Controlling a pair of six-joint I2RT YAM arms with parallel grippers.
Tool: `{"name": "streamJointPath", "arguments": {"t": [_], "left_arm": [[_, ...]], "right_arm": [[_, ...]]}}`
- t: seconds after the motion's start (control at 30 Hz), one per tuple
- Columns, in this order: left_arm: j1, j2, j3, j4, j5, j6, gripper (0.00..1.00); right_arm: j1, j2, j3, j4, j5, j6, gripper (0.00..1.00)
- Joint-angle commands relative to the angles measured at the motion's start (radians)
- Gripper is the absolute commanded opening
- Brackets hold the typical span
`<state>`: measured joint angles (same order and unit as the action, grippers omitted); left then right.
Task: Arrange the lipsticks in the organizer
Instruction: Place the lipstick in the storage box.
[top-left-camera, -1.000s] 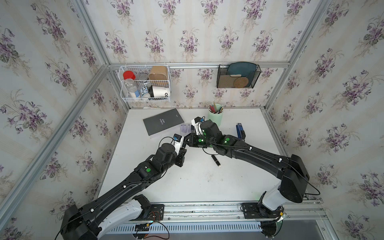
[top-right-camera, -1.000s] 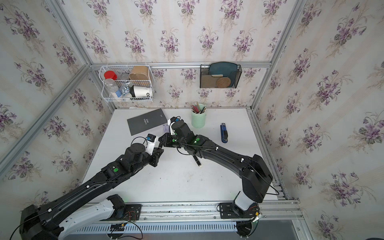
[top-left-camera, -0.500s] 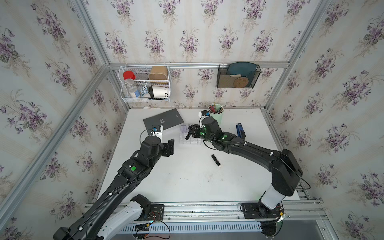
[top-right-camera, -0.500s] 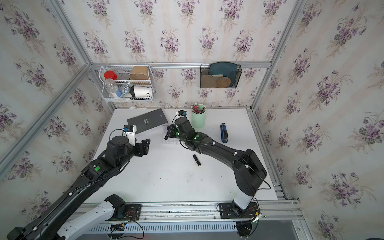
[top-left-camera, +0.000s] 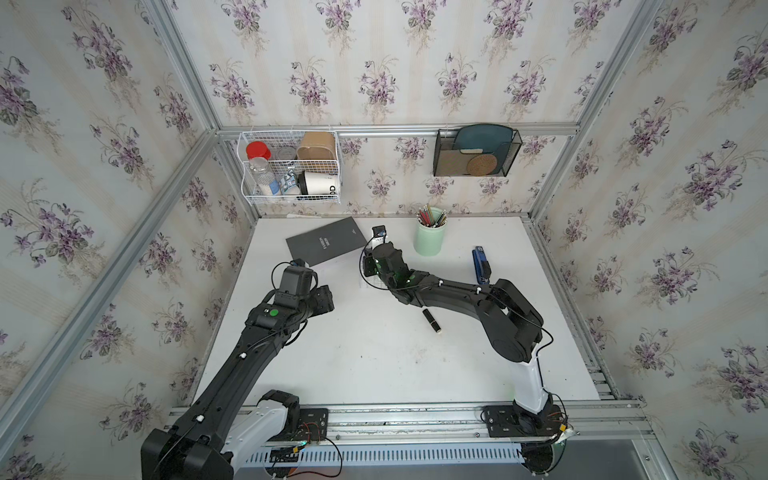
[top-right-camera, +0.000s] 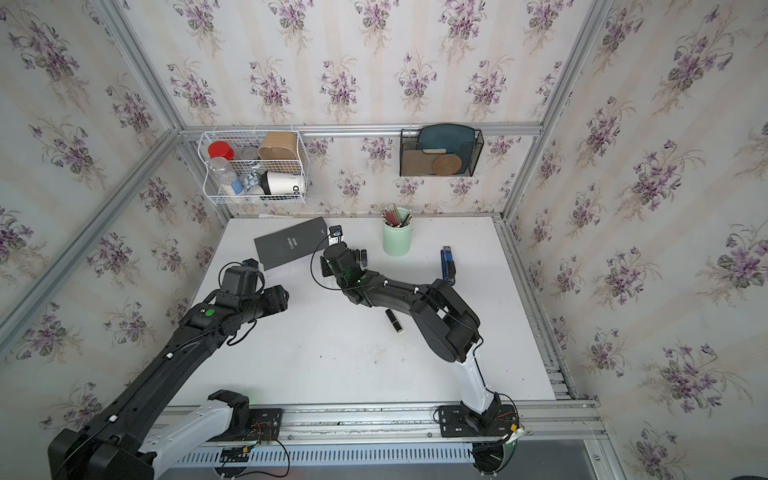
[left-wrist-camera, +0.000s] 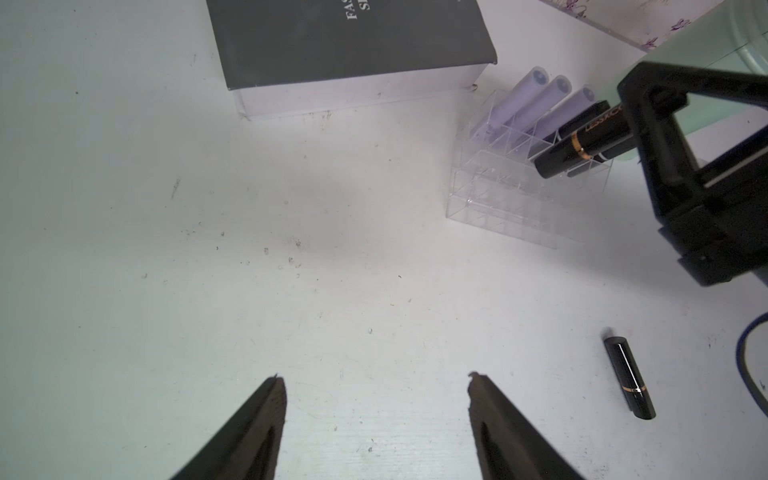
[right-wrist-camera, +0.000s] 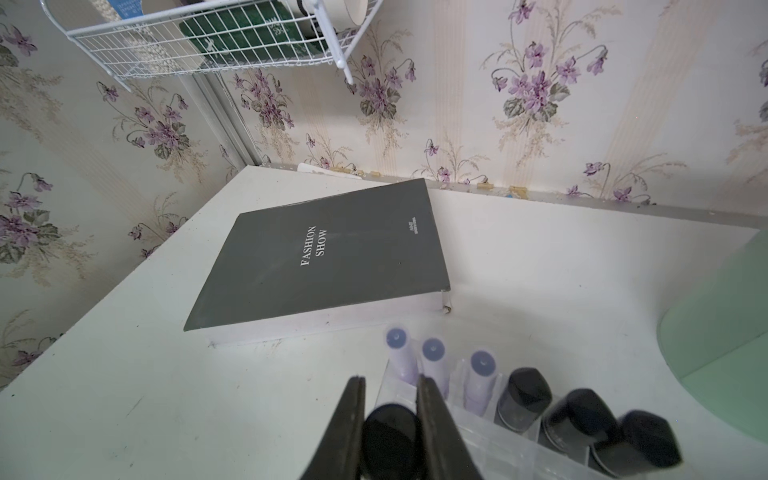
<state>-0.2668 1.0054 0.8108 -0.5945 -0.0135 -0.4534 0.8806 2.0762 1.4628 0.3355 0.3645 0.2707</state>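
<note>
While the right hand (right-wrist-camera: 390, 380) clamps a black lipstick (right-wrist-camera: 388, 436) tilted over the organizer (left-wrist-camera: 498, 208) just beneath it, the left hand (left-wrist-camera: 376, 378) hangs wide open, empty.

The lipsticks (right-wrist-camera: 482, 374) are lilac and black, the book (right-wrist-camera: 324, 266) grey.

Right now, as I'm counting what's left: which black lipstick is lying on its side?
The loose black lipstick flat on the table; three others stand in the organizer, one is held by the right end effector.
</note>
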Motion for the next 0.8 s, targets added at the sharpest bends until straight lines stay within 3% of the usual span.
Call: {"name": "streamJointPath", "arguments": {"t": [0.0,0.77], "left_arm": [[0.017,0.000,-0.014,0.014,0.028,-0.006,0.72],[0.038,0.004,-0.032,0.035,0.043,0.004,0.71]], "right_arm": [[0.000,0.032,0.029,0.068,0.014,-0.054,0.14],[-0.020,0.158,0.109,0.101,0.015,-0.029,0.14]]}}
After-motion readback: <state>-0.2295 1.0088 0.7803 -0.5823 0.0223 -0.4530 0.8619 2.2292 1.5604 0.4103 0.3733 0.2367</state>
